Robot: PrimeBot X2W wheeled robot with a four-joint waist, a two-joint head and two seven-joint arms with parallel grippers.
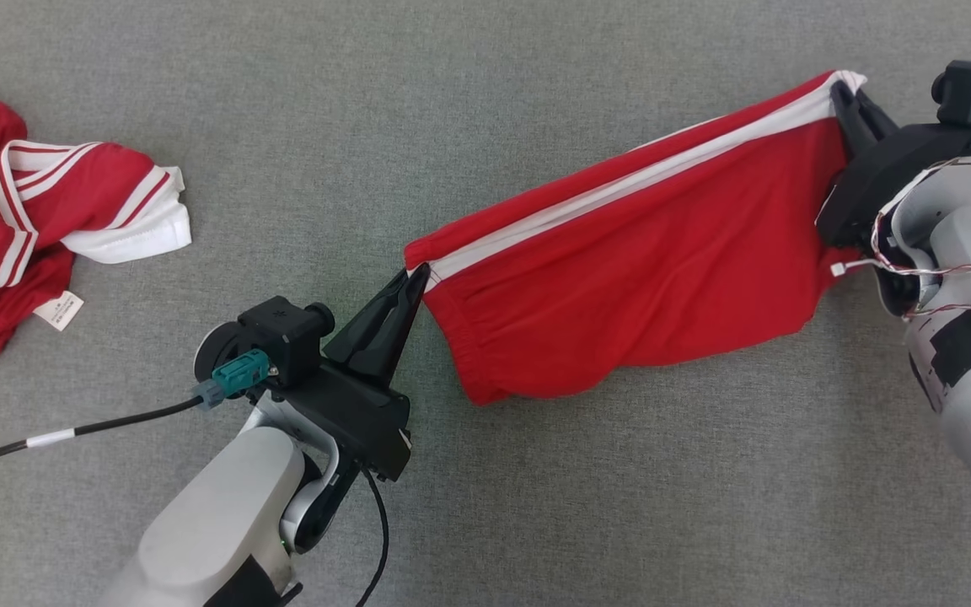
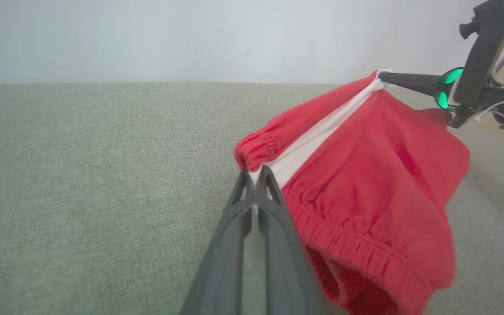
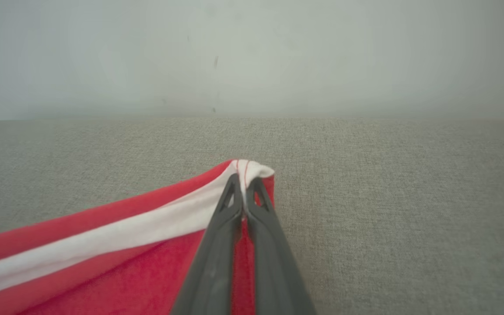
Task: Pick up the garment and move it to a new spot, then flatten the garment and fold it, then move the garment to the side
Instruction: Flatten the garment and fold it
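Observation:
The garment (image 1: pixel 637 261) is a pair of red shorts with a white side stripe, stretched between both grippers above the grey cloth surface. My left gripper (image 1: pixel 418 274) is shut on the elastic waistband corner, seen close in the left wrist view (image 2: pixel 255 171), where the garment (image 2: pixel 374 175) sags to the right. At the hem end my right gripper (image 1: pixel 844 88) is shut on the white stripe; the right wrist view shows its tips (image 3: pixel 243 179) pinching the garment (image 3: pixel 116 245). The right gripper (image 2: pixel 383 78) also appears in the left wrist view.
A second red-and-white garment (image 1: pixel 22 219) lies crumpled at the left edge of the grey surface (image 1: pixel 485 101), a white label showing. A black cable (image 1: pixel 72 434) trails from my left wrist. A pale wall (image 3: pixel 252 52) stands behind the surface.

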